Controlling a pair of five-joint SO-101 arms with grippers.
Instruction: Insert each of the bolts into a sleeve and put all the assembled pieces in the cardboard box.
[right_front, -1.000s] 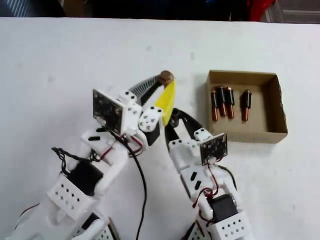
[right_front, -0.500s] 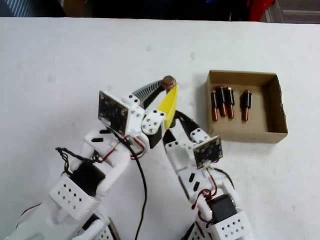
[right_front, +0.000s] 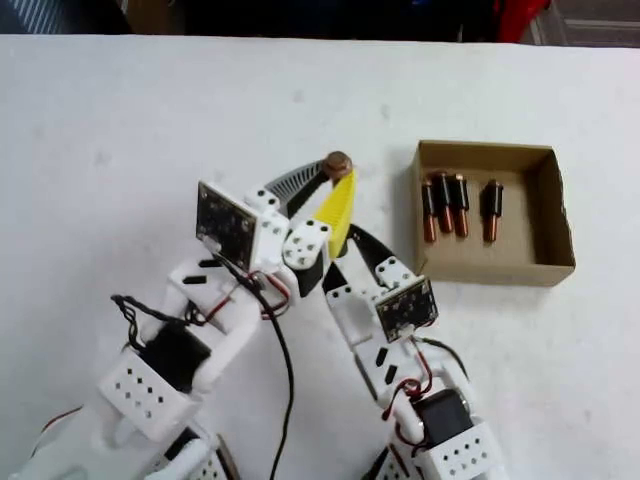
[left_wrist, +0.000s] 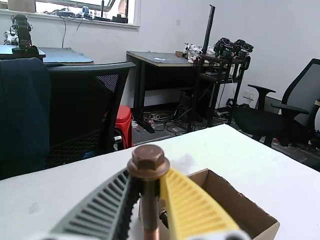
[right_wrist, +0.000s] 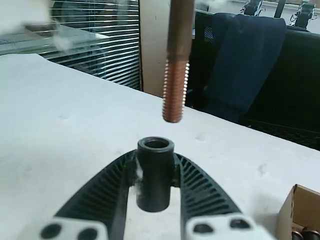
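**Operator:** High view. Locate the parts.

**Technician:** The left claw (right_front: 336, 172) is clamped on the copper-coloured hex-head metal bolt (right_front: 337, 163) and holds it upright above the white desk (right_front: 150, 110). The open brown cardboard box (right_front: 485, 147) stands nearby on the desk. Four assembled pieces (right_front: 445, 205) lie side by side inside it.

**Operator:** Left wrist view. How is the bolt held?

**Technician:** The left claw grips the shank directly under the head, and the head stands clear above the fingertips. The cardboard box lies beyond. The bolt looks stiff, light and smooth, so it may slide or tilt in the ribbed grip. A hold close under the head suits it and leaves the thread free.

**Operator:** Right wrist view. What is the status of the mating part?

**Technician:** The right claw (right_wrist: 155, 162) is clamped on the short black cylindrical sleeve (right_wrist: 155, 182). The sleeve stands upright with its bore open upward. The threaded tip of the bolt hangs just above the bore, apart from it and not yet entered. The sleeve appears rigid, small and round, and it could twist in the grip if the bolt presses off-centre. Take hold at mid-body and keep the rim free. Align the tip over the bore, then lower with light force.
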